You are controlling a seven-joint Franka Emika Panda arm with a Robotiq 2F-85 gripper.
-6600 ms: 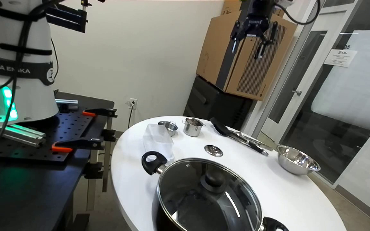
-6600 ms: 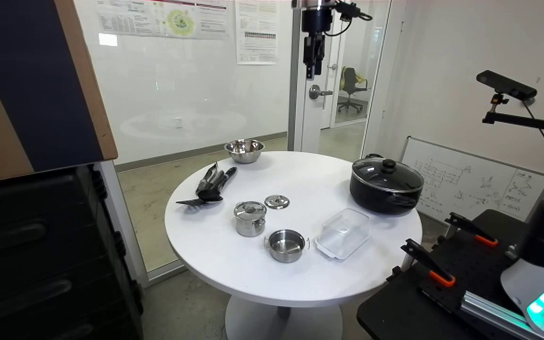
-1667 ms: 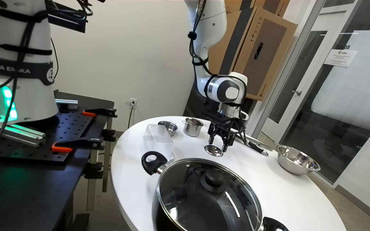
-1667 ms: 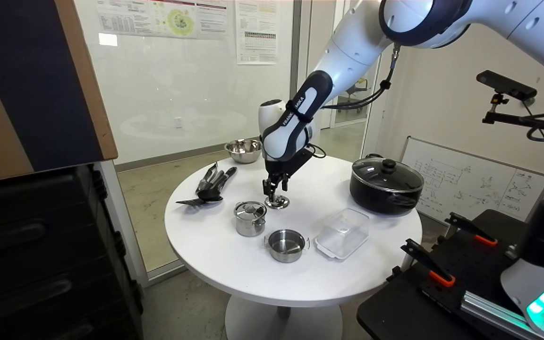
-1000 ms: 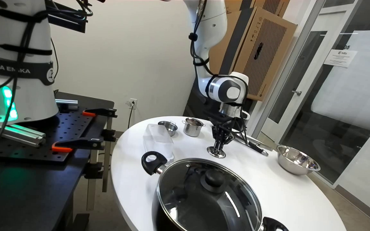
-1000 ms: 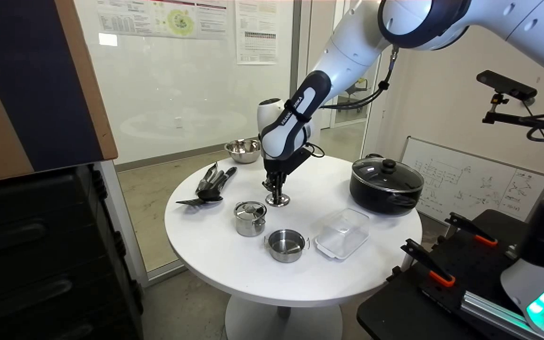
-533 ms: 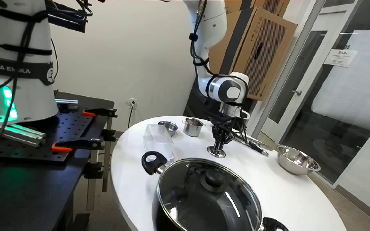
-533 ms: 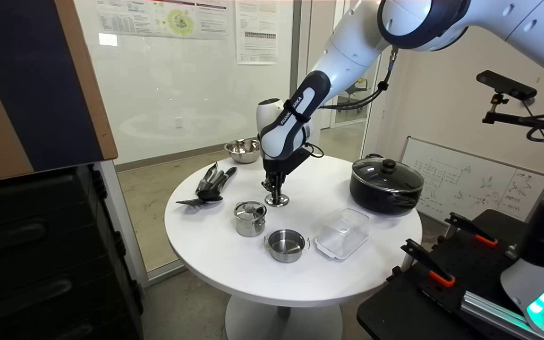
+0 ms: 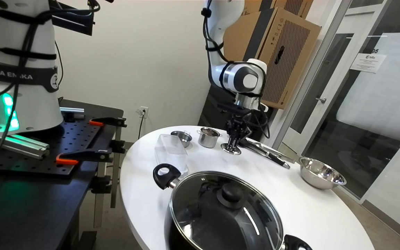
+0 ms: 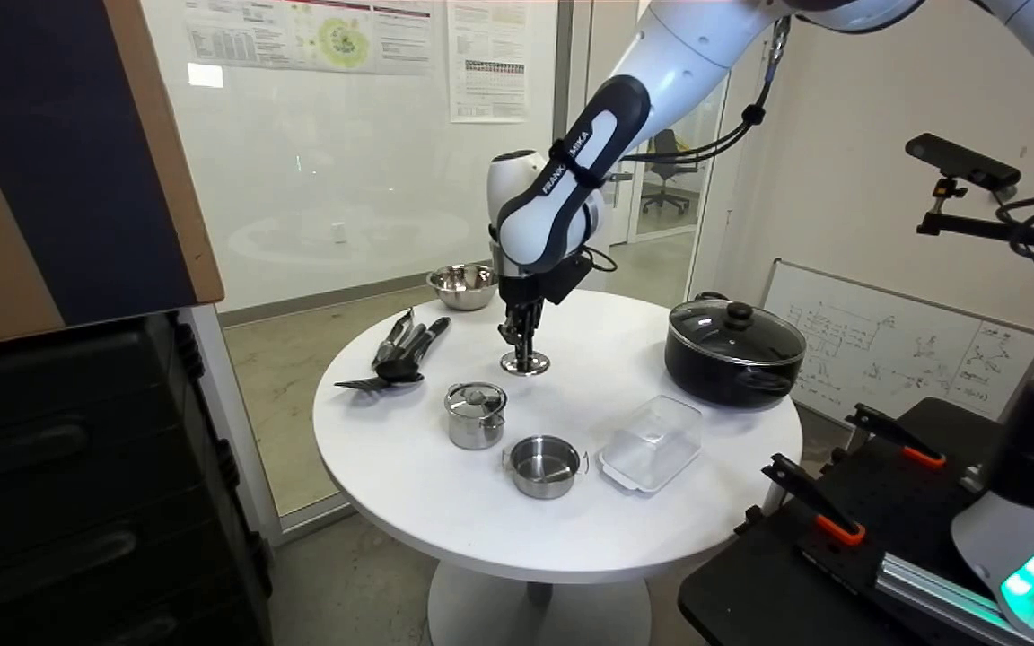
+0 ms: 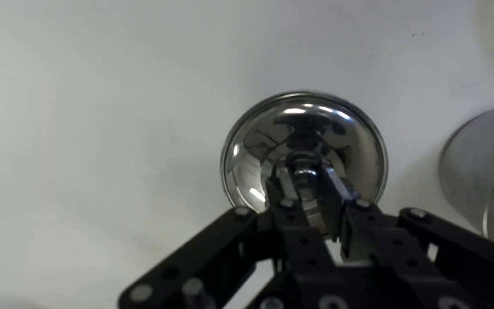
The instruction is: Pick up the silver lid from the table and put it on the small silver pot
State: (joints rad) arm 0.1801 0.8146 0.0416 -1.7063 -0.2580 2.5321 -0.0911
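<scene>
The shiny round silver lid [image 10: 538,363] hangs level a little above the white table [image 10: 445,511]. My gripper [image 11: 305,176] points straight down and is shut on its centre knob, which shows between the fingers [image 11: 287,184] in the wrist view. The small silver pot [image 10: 542,487] stands open on the table, its shiny inside facing up, toward the near edge in that exterior view. Nothing covers it, and it sits apart from the gripper. In an exterior view the same pot [image 9: 185,141] is at the far side, left of the gripper.
A taller steel pot [image 10: 474,433] with its own lid on stands between the held lid and the open pot. Around them are a clear plastic box [image 10: 652,449], a big dark pot [image 10: 723,368], black utensils [image 10: 402,363] and a wide silver bowl [image 10: 463,296].
Earlier the jaws stood apart over the lid on the table, then closed on its knob. Over the last half second the arm has risen, lifting the lid off the table.
</scene>
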